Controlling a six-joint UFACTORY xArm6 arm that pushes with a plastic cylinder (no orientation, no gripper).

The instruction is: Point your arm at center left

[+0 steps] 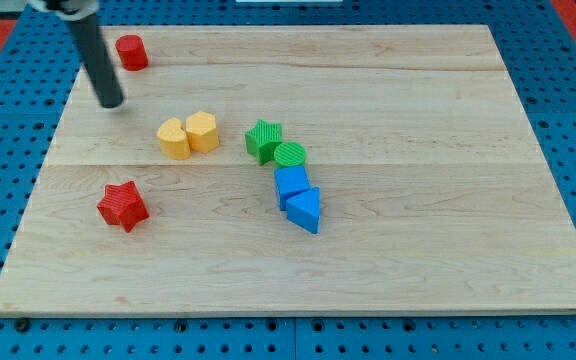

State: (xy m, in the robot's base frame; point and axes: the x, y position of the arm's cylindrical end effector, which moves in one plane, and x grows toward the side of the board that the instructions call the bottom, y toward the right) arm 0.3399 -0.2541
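No claw on this rig, so nothing to report there. My tip (pixel 112 101) sits upper left on the wooden counter (pixel 448 260), just below the red cylinder (pixel 132 51). Center left is bare wood above the red star (pixel 122 206). Nothing to grab; smooth surface, should slide easily.

You are looking at one dark rod coming in from the view's top left corner. It is leaning a little, its upper end further left than its lower end. My tip (pixel 112 101) is sitting down low in the upper left part of the view.
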